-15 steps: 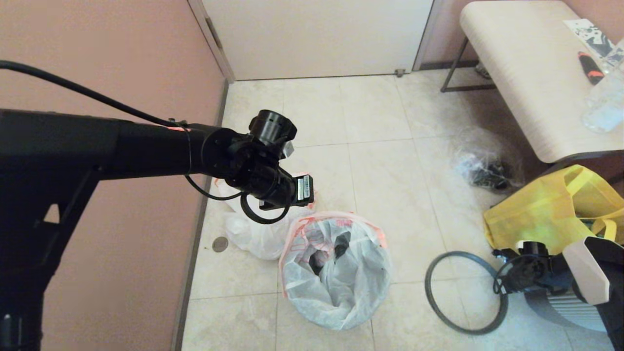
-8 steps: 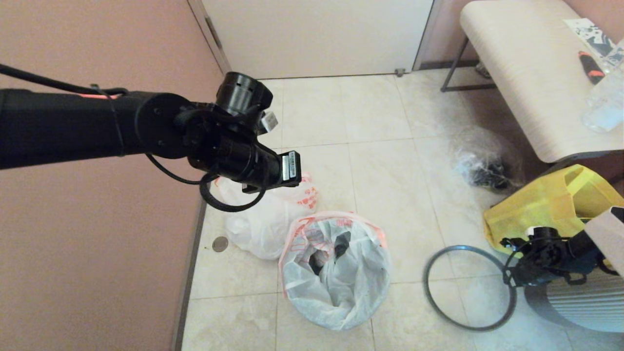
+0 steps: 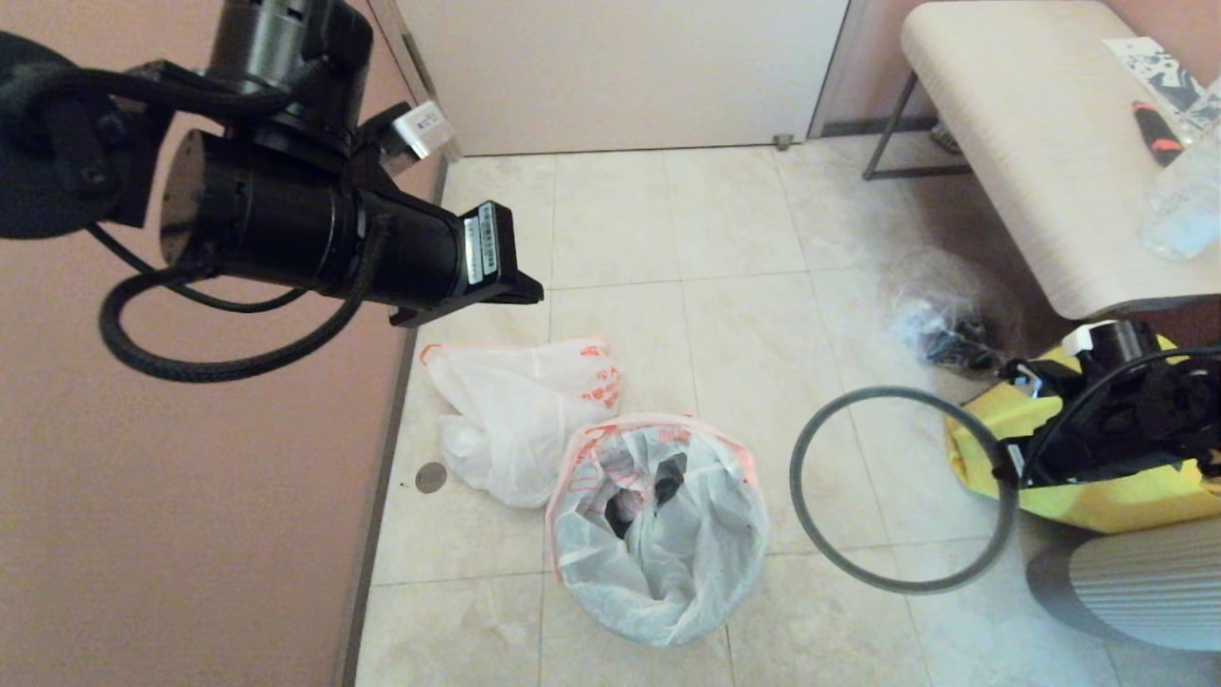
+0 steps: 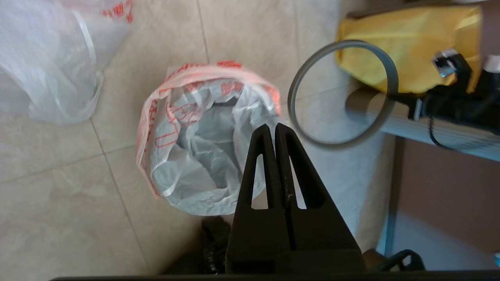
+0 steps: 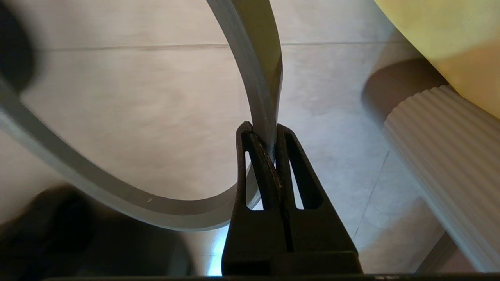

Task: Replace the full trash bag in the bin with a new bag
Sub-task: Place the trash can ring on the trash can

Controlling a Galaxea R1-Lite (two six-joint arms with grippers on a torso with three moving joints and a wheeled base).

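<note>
grey plastic, thin and round — the hoop (image 3: pixel 897 491) of the bin hangs in the right half of the head view, pinched at its right edge by the right gripper (image 5: pixel 271 136), whose two black fingers are pressed together on the band. in the right wrist view the hoop curves away from the fingertips over pale floor tile, with a ribbed white cylinder (image 5: pixel 449 164) at the right edge.

the bin (image 3: pixel 658 530) sits low in the centre of the head view, its wall hidden under the new bag (image 3: pixel 668 572), which lines it and folds over the top with an orange edge and red line print. its mouth is open, dark patches showing inside.

just up and left of it, touching or nearly so, the full trash bag (image 3: pixel 515 420) lies slumped on the tile near the pink wall (red print on its upper right side).

the left gripper (image 4: pixel 275 130) is held high, at the upper left of the head view; its own camera looks down on the lined bin, fingers closed flat against each other with nothing between them.

a yellow fabric tote (image 3: pixel 1097 491) sits behind the right arm, a clear bag of dark items (image 3: pixel 944 320) above it, beside a bench (image 3: pixel 1030 143).
</note>
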